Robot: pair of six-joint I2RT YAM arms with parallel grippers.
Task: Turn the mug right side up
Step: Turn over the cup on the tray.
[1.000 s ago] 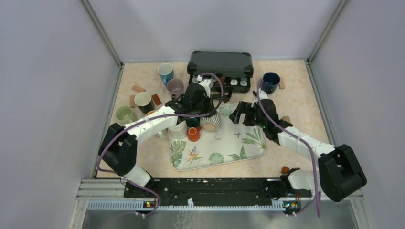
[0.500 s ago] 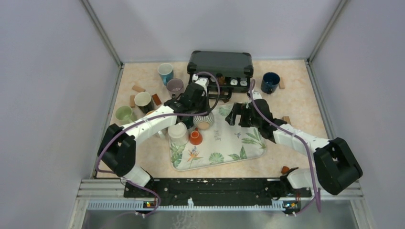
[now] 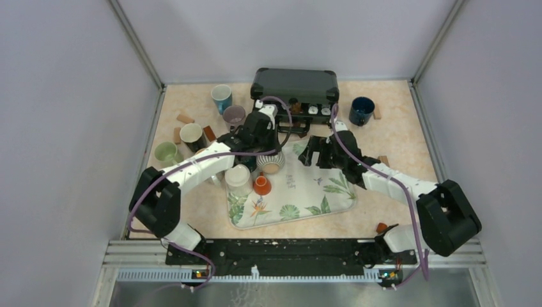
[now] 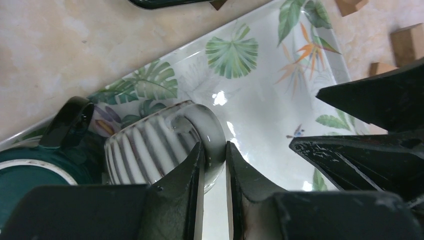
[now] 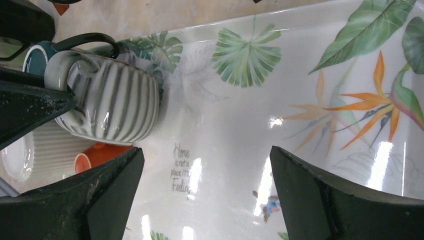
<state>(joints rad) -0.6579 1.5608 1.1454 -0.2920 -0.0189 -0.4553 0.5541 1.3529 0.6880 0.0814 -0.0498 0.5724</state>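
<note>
The mug (image 3: 271, 161) is grey-and-white striped and sits tilted over the far left part of the leaf-print tray (image 3: 319, 192). My left gripper (image 3: 264, 148) is shut on the mug's handle. In the left wrist view the handle (image 4: 214, 131) is pinched between my left gripper's (image 4: 214, 152) jaws, with the striped body (image 4: 145, 147) to their left. My right gripper (image 3: 313, 153) is open and empty, just right of the mug. In the right wrist view the mug (image 5: 112, 102) lies beyond my right gripper's (image 5: 206, 167) wide-spread jaws.
A teal mug (image 5: 35, 57) with a black handle stands just left of the striped one. A white ribbed cup (image 3: 238, 177) and an orange cup (image 3: 260, 184) sit on the tray's left. A black case (image 3: 295, 86) is at the back. Several mugs (image 3: 192, 135) stand left, a dark blue mug (image 3: 362, 109) right.
My left gripper has carried the striped mug a little left and back over the tray. My right gripper has moved left toward the mug, still open.
</note>
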